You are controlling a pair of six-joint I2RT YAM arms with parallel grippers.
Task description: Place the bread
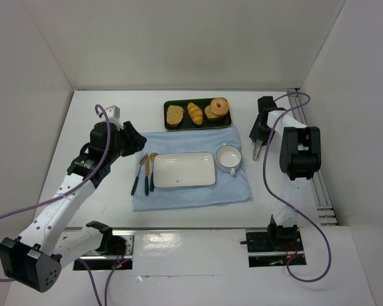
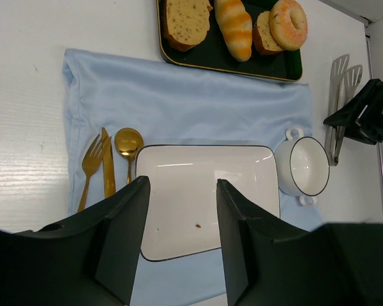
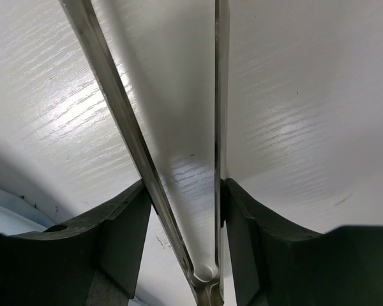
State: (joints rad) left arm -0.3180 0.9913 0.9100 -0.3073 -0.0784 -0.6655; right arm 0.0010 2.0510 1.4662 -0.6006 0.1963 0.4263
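The bread point(image 1: 195, 113) point(image 2: 234, 29), a golden ridged roll, lies in the dark tray point(image 1: 185, 125) point(image 2: 217, 56) between a toast slice point(image 1: 174, 115) and a ring doughnut point(image 1: 219, 106). My left gripper point(image 1: 139, 140) point(image 2: 182, 185) hangs open and empty above the back left corner of the blue cloth, off the white rectangular plate point(image 1: 184, 169) point(image 2: 204, 172). My right gripper point(image 1: 258, 132) point(image 3: 184, 191) is right of the tray. Its fingers press against both arms of metal tongs point(image 1: 256, 150) point(image 2: 340, 83) point(image 3: 115, 95) on the table.
A blue cloth point(image 1: 191, 194) point(image 2: 179, 108) lies under the plate. A white two-handled bowl point(image 1: 228, 157) point(image 2: 308, 167) sits on its right part, and gold cutlery point(image 1: 143, 173) point(image 2: 105, 162) on its left. White walls enclose the table. A rail point(image 1: 322, 191) runs along the right side.
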